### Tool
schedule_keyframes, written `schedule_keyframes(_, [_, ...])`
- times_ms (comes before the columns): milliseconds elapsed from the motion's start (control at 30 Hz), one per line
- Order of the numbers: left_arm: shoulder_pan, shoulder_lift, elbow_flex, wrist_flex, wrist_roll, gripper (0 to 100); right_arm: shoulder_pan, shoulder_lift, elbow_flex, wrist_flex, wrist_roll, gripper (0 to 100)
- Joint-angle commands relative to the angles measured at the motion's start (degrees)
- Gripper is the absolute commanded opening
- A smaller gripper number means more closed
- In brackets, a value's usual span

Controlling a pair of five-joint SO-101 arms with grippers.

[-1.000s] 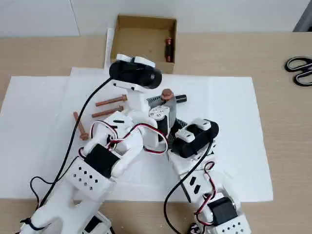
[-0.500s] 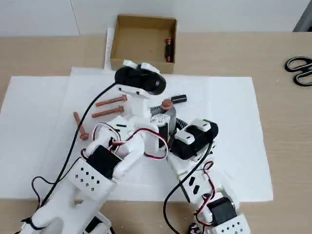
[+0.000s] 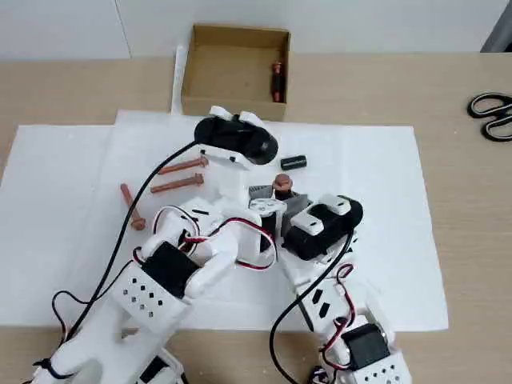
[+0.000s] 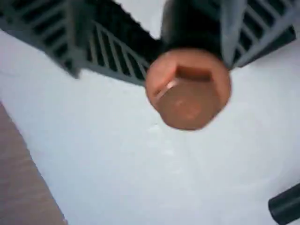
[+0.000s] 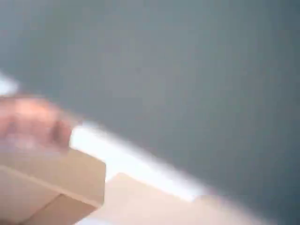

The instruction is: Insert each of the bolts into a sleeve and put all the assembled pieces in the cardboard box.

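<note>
One bolt (image 3: 282, 182) is the one in play right now. It's standing head-up over the white paper (image 3: 384, 240), about mid-sheet and well short of the cardboard box (image 3: 216, 104). The left gripper (image 4: 187, 51) is spread open around it just under the copper head. In the left wrist view there's something dark round the shank between the grey fingers (image 4: 93, 42). I'd guess that's a sleeve, but I can't say for sure. The right gripper (image 3: 298, 206) sits right up against the same piece from the other side, and I can't tell if it's spread or closed.

My take is that this is the seating step. Keep the bolt dead in line with the bore and push straight along it, no sideways twist, with the other arm holding steady as a backstop. Don't let go until the head sits flush. Then lift clear before heading for the box, since the near wall looks easy to clip.

Just beside all this lies a spare sleeve (image 3: 294, 162), so watch for knocking it. Three loose bolts (image 3: 182, 166) wait further left on the paper, and one finished piece (image 3: 277, 80) sits in the box by its right wall. A pair of scissors (image 3: 492, 112) is way off at the table's edge.
</note>
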Motion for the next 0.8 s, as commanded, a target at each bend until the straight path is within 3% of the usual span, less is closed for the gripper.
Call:
schedule_keyframes(0, [-1.23,-3.52,-3.74,1.85,-0.70,22,-0.48,-0.92,-0.70,-1.71,-0.18,0.4])
schedule_keyframes(233, [-7.21,-9.41,-7.16,6.07,-0.70,22,-0.48,-0.92,-0.70,-1.71,-0.18,0.4])
schedule_keyframes(433, [-15.65,-13.54,-10.59,15.74,-1.05,22,-0.31,-0.92,-0.79,-1.71,-0.09,0.4])
schedule_keyframes(633, [-32.53,-14.15,-7.52,20.57,-9.67,22,6.02,-0.22,-8.79,2.15,0.09,0.3])
schedule_keyframes(767, [-38.24,-14.51,-4.18,21.89,-15.82,22,7.60,6.64,-20.66,6.81,0.18,0.3])
